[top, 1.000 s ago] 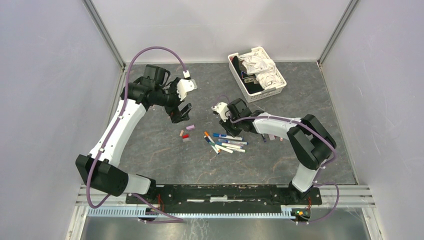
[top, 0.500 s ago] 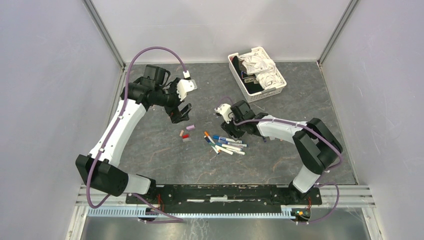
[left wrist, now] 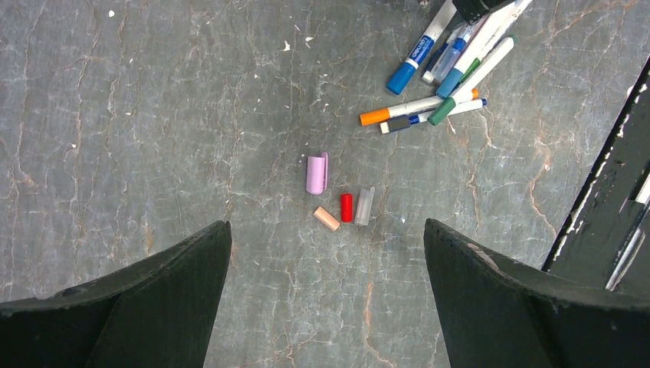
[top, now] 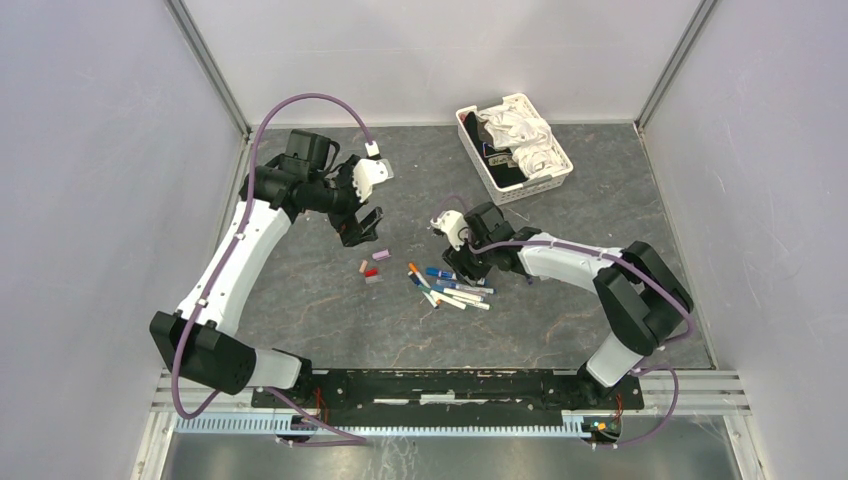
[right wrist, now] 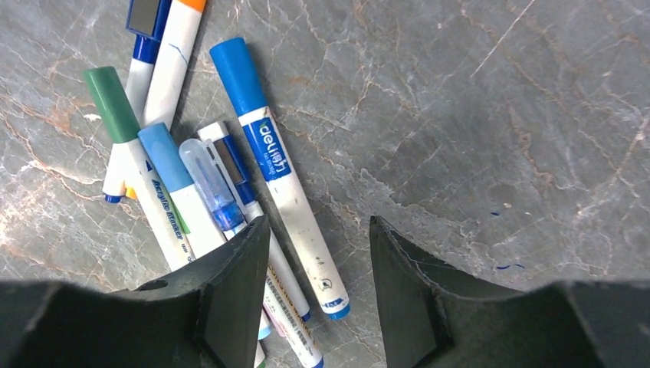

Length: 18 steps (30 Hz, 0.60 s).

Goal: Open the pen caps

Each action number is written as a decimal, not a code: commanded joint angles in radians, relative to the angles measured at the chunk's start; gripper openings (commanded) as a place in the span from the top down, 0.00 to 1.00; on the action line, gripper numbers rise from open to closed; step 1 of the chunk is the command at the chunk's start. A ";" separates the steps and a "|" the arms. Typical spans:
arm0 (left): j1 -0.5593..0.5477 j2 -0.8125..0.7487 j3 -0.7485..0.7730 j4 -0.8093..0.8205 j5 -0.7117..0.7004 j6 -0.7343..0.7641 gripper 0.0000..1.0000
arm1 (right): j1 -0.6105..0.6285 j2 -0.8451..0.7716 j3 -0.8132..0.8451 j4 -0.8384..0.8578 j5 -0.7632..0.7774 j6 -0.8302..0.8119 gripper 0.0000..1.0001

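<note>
Several pens point(top: 452, 288) lie in a pile at mid table. In the right wrist view they are white barrels with blue, light blue, green and orange caps on. My right gripper point(top: 463, 268) point(right wrist: 319, 221) is open, low over the pile. Its fingers straddle the white barrel of a blue-capped pen point(right wrist: 277, 175) without closing on it. Loose caps point(top: 371, 268) lie left of the pile: a lilac cap point(left wrist: 316, 173), a red cap point(left wrist: 346, 208), a peach cap point(left wrist: 326, 218) and a grey cap point(left wrist: 365, 205). My left gripper point(top: 361, 226) point(left wrist: 326, 227) is open and empty, above these caps.
A white basket point(top: 476, 158) of cloth stands at the back right. The pen pile also shows at the top right of the left wrist view point(left wrist: 448, 65). The black rail of the arm bases point(top: 430, 385) runs along the near edge.
My right gripper has moved a little right and toward the near edge, staying low over the pen pile. The left arm has barely moved.
</note>
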 commanded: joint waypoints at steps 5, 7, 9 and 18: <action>0.002 -0.025 -0.009 -0.013 0.000 0.005 0.00 | -0.001 0.080 0.033 -0.040 -0.015 -0.021 0.45; 0.001 -0.023 -0.007 -0.019 0.000 0.009 0.00 | -0.004 0.088 0.044 -0.039 -0.013 -0.023 0.45; 0.002 -0.023 -0.008 -0.019 -0.001 0.010 0.00 | -0.009 0.095 0.052 -0.037 -0.021 -0.022 0.47; 0.001 -0.022 -0.023 -0.020 0.017 0.013 0.00 | -0.050 0.126 0.087 -0.034 -0.075 -0.019 0.65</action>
